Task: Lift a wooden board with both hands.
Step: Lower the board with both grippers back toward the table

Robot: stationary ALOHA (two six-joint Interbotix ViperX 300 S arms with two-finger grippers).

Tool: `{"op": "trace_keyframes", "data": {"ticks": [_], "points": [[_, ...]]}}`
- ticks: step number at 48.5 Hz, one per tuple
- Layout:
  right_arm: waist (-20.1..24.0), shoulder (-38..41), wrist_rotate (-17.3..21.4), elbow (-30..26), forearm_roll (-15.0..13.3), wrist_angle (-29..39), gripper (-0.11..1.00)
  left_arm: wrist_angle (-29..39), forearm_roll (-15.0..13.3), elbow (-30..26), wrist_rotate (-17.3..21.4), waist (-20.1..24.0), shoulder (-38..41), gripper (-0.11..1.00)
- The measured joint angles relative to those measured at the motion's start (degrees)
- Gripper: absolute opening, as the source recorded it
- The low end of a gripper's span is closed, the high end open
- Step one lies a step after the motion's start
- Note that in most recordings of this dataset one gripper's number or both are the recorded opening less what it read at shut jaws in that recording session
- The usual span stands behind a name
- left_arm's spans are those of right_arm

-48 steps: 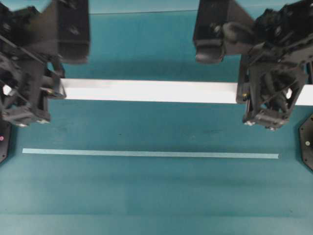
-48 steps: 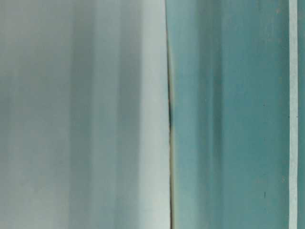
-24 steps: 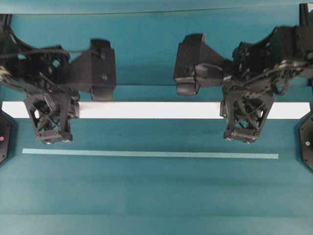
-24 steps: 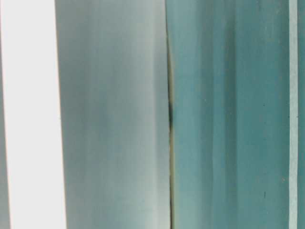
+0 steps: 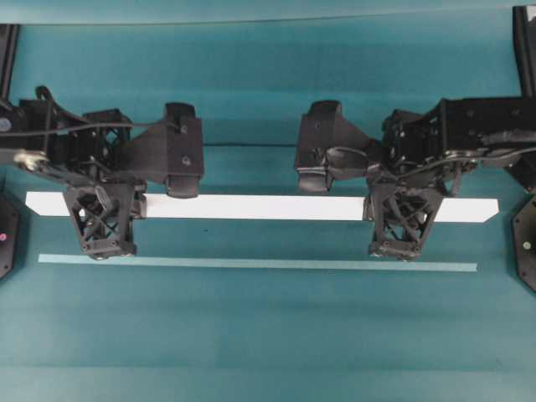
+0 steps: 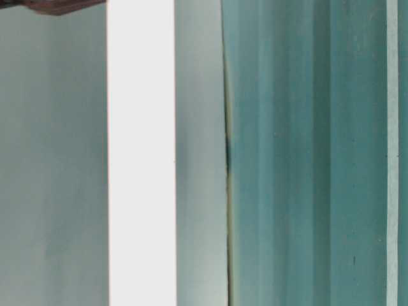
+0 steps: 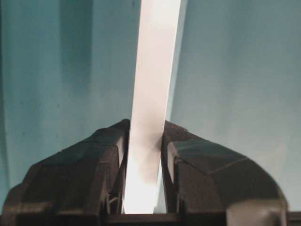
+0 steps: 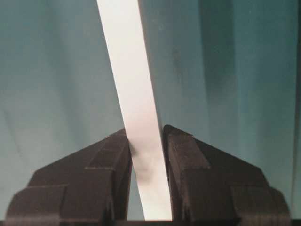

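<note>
Wooden board (image 5: 251, 207) stretched level across the middle of the overhead view, from near the left edge to the right, its right end cut at an angle. Same white plank (image 6: 141, 153) seen as a bright vertical band left of centre in the table-level view. Not resting on the teal table (image 5: 268, 335) but raised off it.

Gripped near its left end by the left gripper (image 5: 101, 207), lattice-patterned fingers (image 5: 105, 239) straddling the plank, one on each long edge. In the left wrist view, both black pads pressed flat against the board's (image 7: 153, 108) sides, left gripper (image 7: 145, 179) narrowed onto it with no gap showing.

Gripped right of centre, short of the right end, by the right gripper (image 5: 400, 209), fingers likewise across the plank. In the right wrist view, right gripper (image 8: 148, 176) clamped onto the board (image 8: 129, 80), which runs slightly slanted toward the upper left.

Just below the board in the overhead view, a thin pale tape line (image 5: 251, 264) lying parallel, apart from it, close under the finger bases. Same tape line (image 6: 393, 153) at the far right edge of the table-level view.
</note>
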Motion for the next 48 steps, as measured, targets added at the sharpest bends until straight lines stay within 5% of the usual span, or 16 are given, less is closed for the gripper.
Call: {"op": "trace_keyframes", "data": {"ticks": [48], "points": [[0.9,5.8,-1.8,10.8,0.5,-16.3,0.22,-19.5,-0.1,13.9,-2.8,-0.4,5.4,0.18]]}}
